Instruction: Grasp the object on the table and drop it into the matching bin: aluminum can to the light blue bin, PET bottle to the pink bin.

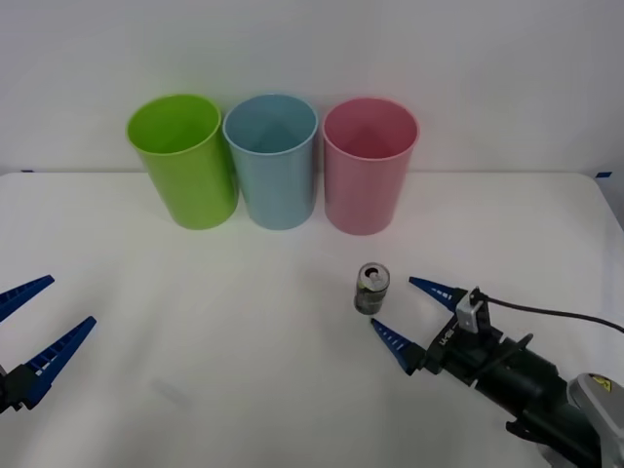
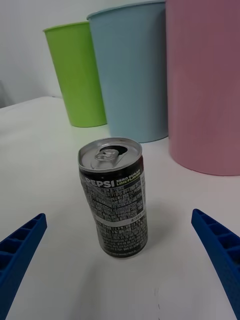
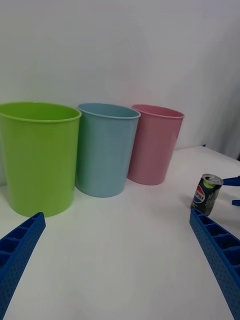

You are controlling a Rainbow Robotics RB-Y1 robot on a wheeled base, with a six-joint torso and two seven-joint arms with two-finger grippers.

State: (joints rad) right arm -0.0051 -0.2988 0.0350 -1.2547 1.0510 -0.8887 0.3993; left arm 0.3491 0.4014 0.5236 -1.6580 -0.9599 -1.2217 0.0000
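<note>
Right tool (image 1: 409, 314) low over the white bench (image 1: 244, 370), fingers (image 2: 220, 250) spread wide and gripping nothing. Aluminum can (image 1: 371, 289) upright on the bench just ahead of the open fingertips, near the mouth of the gap but not yet between them and touching neither finger (pull-tab top facing up, dark label with small print around the side). Beyond the can from this tool, three tall bins in a row at the far side of the bench: pink bin (image 1: 370, 177) nearest in line with the can, light blue bin (image 1: 272, 161) next to it in the middle, lime green bin (image 1: 183, 161) at the far end of the row. Bins standing close side by side, well apart from the can.

Left tool (image 1: 24, 327) hanging at the near left of the bench, fingers (image 3: 217, 250) likewise spread wide and empty, well apart from the can, with the lime green bin closest ahead of it.
</note>
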